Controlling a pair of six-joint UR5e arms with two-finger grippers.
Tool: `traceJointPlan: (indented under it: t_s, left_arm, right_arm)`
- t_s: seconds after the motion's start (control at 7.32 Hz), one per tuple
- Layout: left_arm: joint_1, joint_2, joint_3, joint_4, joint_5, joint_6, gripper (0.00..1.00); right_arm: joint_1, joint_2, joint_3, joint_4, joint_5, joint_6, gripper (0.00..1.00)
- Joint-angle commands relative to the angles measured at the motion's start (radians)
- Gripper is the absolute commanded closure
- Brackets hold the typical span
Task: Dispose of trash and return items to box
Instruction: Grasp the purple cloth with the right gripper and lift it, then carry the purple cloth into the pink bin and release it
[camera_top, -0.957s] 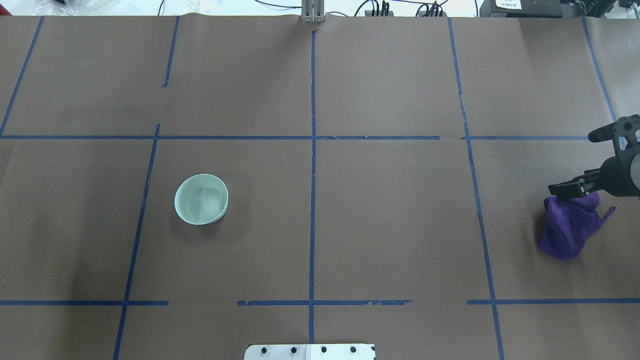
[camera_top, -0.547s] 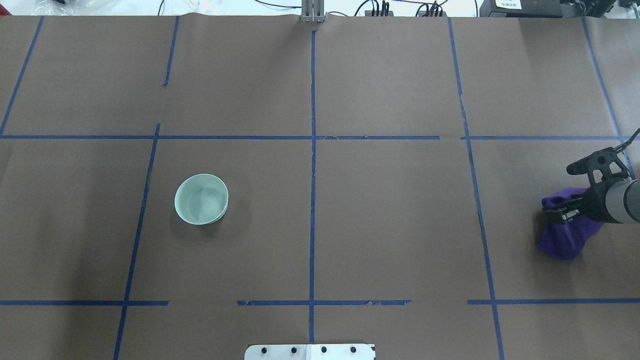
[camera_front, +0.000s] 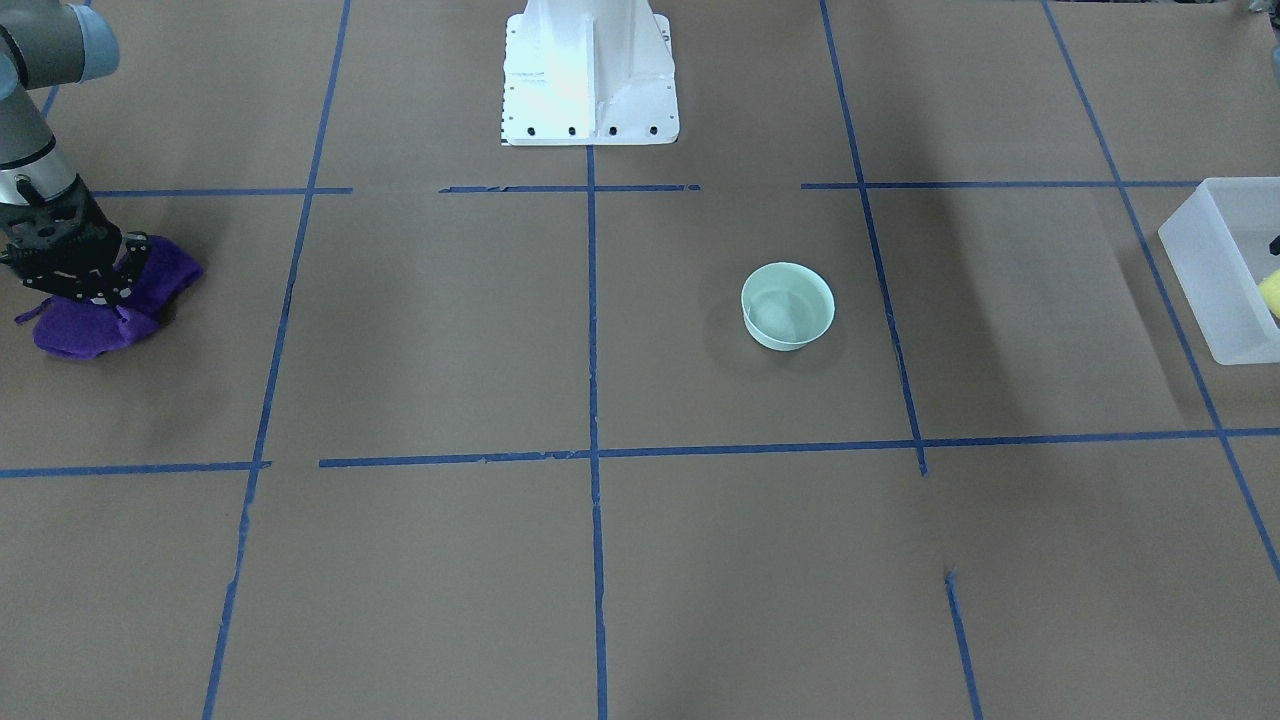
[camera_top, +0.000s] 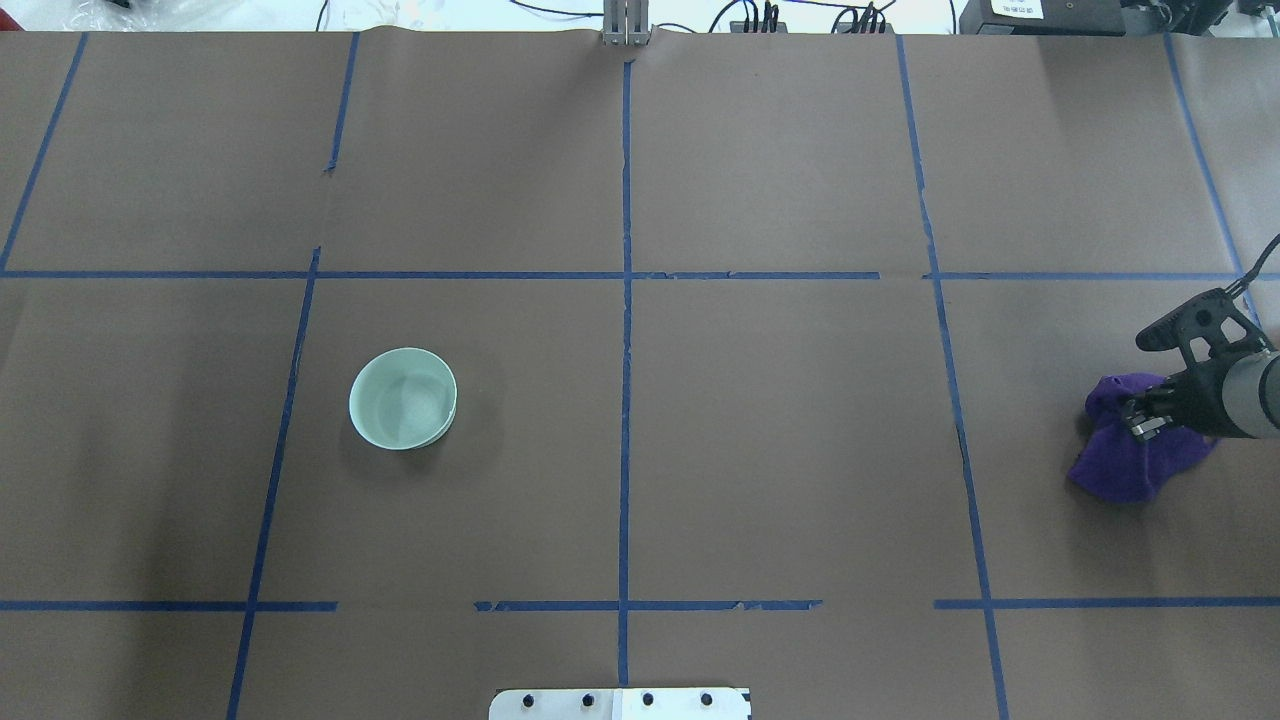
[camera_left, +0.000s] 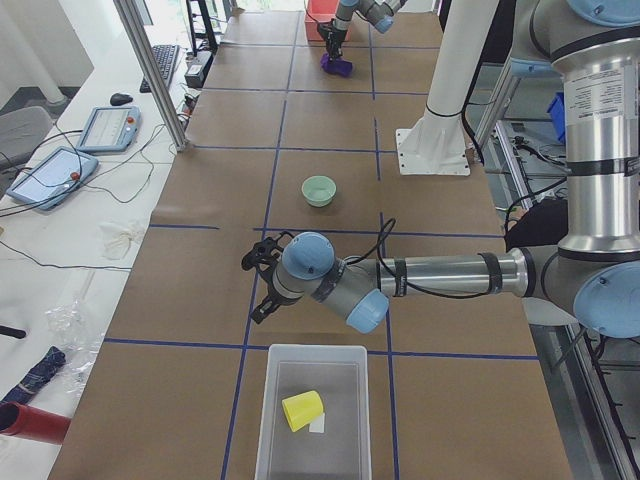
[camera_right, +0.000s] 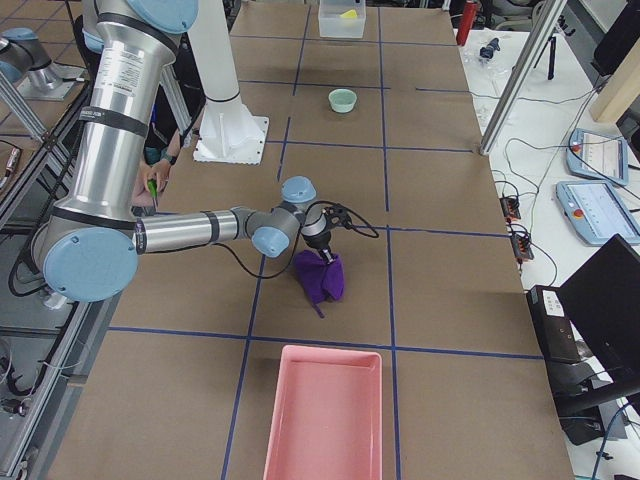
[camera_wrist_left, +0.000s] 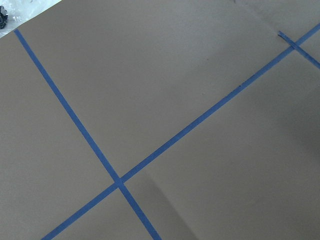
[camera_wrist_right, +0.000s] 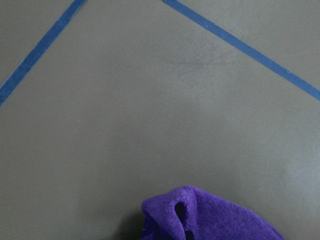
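The mint-green bowl (camera_top: 403, 398) stands upright and empty on the brown table, left of centre; it also shows in the front view (camera_front: 788, 305). The yellow cup (camera_left: 302, 410) lies on its side inside the frosted box (camera_left: 262, 420), which sits at the table's left end (camera_front: 1215, 270). My right gripper (camera_top: 1140, 420) is at the table's right end, shut on the top of the purple cloth (camera_top: 1125, 470), which hangs bunched from it (camera_right: 320, 280). My left gripper (camera_left: 262, 280) hovers over bare table between the bowl and the box; I cannot tell whether it is open.
A pink tray (camera_right: 322, 415) sits at the table's right end, beyond the cloth. The robot's white base plate (camera_top: 620, 703) is at the near middle edge. Blue tape lines divide the brown paper cover into a grid.
My right gripper has swung toward the robot's side and turned down over the purple cloth. The cloth is bunched tighter under it. The bowl has not moved.
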Motion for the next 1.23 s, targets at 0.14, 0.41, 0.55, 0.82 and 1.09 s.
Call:
traceJointPlan:
  t_s: [0.14,0.41,0.55,0.82,1.09]
  left_arm:
    - [0.000,0.000,-0.002,0.000,-0.001,-0.002,0.00]
    - [0.000,-0.002,-0.002,0.000,0.000,-0.002,0.00]
    - [0.000,-0.002,-0.005,0.000,0.000,-0.002,0.00]
    - [-0.002,0.000,-0.009,0.000,0.000,-0.003,0.00]
    - [0.000,-0.002,-0.008,0.000,0.002,-0.003,0.00]
  right_arm:
    - [0.287,0.007,0.083,-0.188,0.206,-0.296,1.00]
    - [0.555,0.085,0.141,-0.472,0.369,-0.595,1.00]
    - [0.699,0.151,0.137,-0.645,0.403,-0.844,1.00]
    - [0.910,0.260,0.067,-0.904,0.393,-1.253,1.00]
    - [0.975,0.273,-0.158,-0.841,0.390,-1.458,1.00]
